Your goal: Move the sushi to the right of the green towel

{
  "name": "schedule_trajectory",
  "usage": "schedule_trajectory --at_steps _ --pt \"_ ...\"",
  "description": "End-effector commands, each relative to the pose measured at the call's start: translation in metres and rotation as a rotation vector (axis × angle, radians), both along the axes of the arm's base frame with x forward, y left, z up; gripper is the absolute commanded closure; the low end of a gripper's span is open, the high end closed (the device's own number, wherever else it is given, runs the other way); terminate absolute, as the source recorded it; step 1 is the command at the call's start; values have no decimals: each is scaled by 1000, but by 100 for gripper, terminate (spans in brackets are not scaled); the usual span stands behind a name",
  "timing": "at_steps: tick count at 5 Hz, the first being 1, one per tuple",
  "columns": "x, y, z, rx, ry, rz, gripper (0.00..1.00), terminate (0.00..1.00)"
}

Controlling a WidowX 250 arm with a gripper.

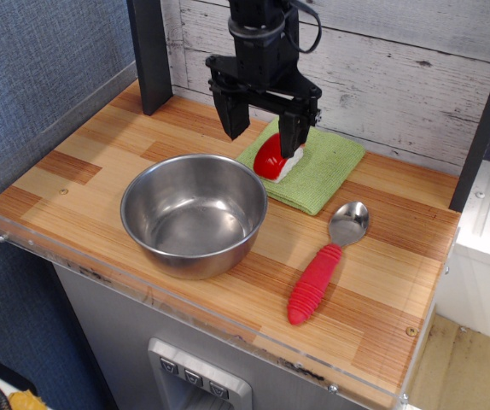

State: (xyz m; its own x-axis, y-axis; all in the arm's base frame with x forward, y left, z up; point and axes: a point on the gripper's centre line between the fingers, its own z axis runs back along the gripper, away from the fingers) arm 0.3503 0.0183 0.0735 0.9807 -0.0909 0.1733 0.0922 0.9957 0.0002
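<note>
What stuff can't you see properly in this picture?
1. In the only view, the far end of the sushi is hidden behind a finger of the gripper.
2. Part of the green towel lies under the sushi, and the steel bowl rim covers its left corner.
3. The arm's top is cut off by the upper edge.
</note>
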Motion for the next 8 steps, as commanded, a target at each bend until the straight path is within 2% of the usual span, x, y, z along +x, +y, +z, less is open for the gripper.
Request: schedule_trajectory --at_steps 1,2,3,5,6,8 --pt "30 14 7 0 -31 42 0 0" --pt "39 14 -1 9 -10 40 0 0" --pt "44 12 -10 -9 12 28 0 0" --pt "43 5 -15 -13 35 -3 0 0" --pt "40 2 -17 -14 37 -8 100 0" --pt "36 -1 -18 -13 44 -11 100 0"
